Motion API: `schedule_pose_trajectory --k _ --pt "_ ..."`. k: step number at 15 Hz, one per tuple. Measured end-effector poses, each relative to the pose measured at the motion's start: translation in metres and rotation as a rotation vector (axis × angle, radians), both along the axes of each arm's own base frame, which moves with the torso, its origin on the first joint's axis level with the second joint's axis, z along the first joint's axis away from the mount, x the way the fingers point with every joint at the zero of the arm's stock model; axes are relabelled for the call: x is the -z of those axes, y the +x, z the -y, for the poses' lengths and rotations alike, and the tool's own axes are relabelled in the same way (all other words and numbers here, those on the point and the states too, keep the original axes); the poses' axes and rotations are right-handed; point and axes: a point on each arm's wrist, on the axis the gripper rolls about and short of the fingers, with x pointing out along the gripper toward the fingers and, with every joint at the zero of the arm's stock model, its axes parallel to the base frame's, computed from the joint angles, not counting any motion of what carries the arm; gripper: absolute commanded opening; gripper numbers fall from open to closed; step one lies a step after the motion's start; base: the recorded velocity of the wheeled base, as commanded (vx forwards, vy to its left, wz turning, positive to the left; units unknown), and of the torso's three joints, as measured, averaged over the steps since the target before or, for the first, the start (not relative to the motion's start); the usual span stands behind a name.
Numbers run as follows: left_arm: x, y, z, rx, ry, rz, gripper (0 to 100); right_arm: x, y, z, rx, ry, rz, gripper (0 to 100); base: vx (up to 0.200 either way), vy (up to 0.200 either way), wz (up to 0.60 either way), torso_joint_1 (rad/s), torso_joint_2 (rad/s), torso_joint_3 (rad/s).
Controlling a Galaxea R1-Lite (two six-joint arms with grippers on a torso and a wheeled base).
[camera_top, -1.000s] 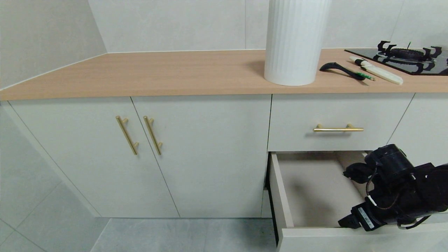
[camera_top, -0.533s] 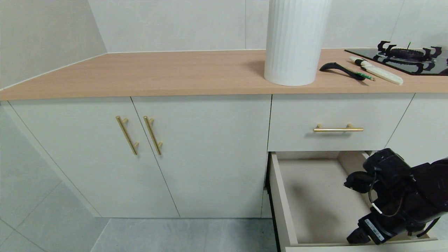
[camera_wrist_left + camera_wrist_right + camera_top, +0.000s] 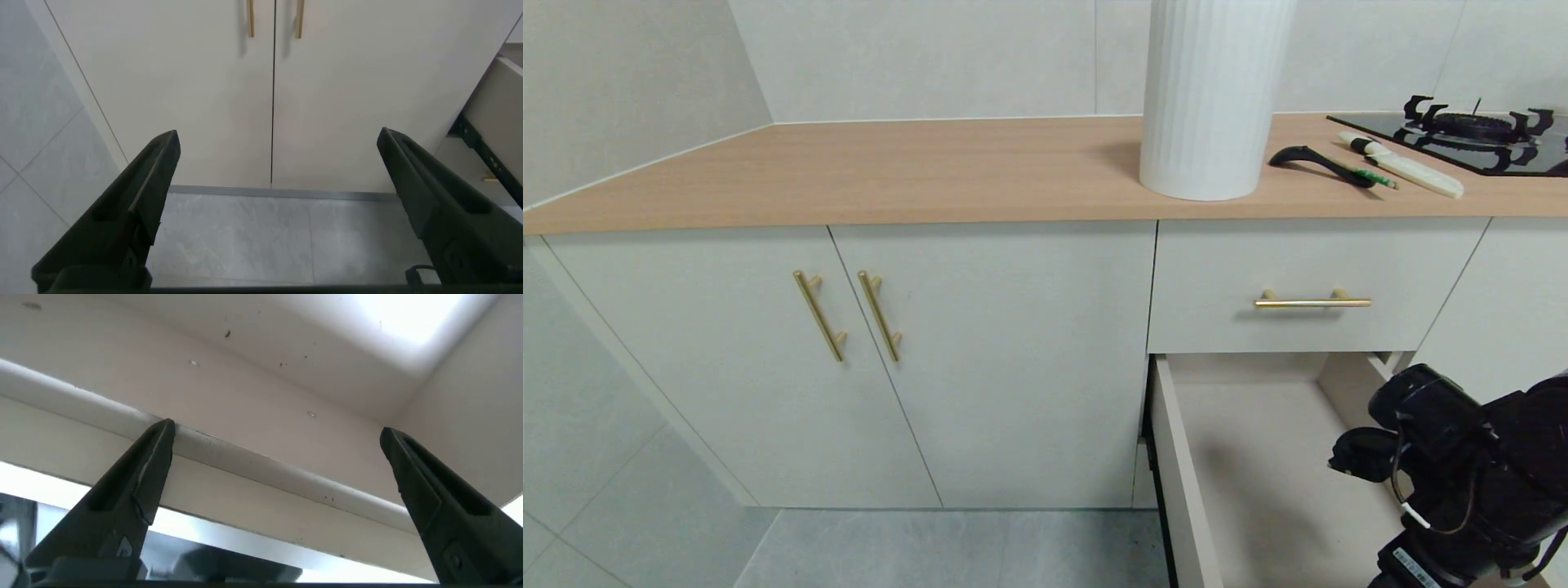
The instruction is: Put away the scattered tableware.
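On the wooden counter [image 3: 931, 171] lie a black ladle [image 3: 1319, 161], a white utensil with a dark band [image 3: 1409, 170] and a thin green-striped stick [image 3: 1374, 176], between a tall white ribbed cylinder and the hob. Below them the lower drawer [image 3: 1176, 465] stands pulled out, its beige inside bare. My right arm [image 3: 1445, 457] hangs over the drawer's front right corner. My right gripper [image 3: 276, 433] is open, its fingers hooked behind the drawer's front panel [image 3: 261, 469]. My left gripper [image 3: 278, 139] is open, low, facing the cabinet doors [image 3: 343, 90].
The white ribbed cylinder [image 3: 1209, 98] stands on the counter left of the utensils. A black gas hob [image 3: 1470, 135] is at the far right. The upper drawer [image 3: 1311, 282] with its gold handle is shut. The left half of the counter is bare; grey tile floor lies below.
The lower drawer has slid farther out toward me, and my right arm has drawn back with it. The utensils on the counter have not moved.
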Motion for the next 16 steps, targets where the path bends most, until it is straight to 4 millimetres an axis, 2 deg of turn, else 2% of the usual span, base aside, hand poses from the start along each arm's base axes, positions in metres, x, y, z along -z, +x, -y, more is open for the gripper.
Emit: schedule_pose_trajectory --k 4,8,10,12,16 --pt "0.000 0.000 0.000 0.000 0.000 0.000 100 -0.006 0.005 -0.003 0.007 0.016 0.035 100 0.000 0.000 0.00 0.000 0.00 0.000" --pt "0.000 0.000 0.000 0.000 0.000 0.000 100 -0.027 0.029 -0.001 0.117 0.128 0.295 100 0.000 0.000 0.00 0.000 0.00 0.000" --pt "0.000 0.000 0.000 0.000 0.000 0.000 100 -0.036 0.035 0.004 0.146 0.178 0.438 100 0.000 0.000 0.00 0.000 0.00 0.000" --pt "0.000 0.000 0.000 0.000 0.000 0.000 100 -0.043 0.033 0.009 0.165 0.205 0.543 100 0.000 0.000 0.00 0.000 0.00 0.000" --pt "0.000 0.000 0.000 0.000 0.000 0.000 100 -0.057 0.023 0.016 0.177 0.225 0.614 100 0.000 0.000 0.00 0.000 0.00 0.000"
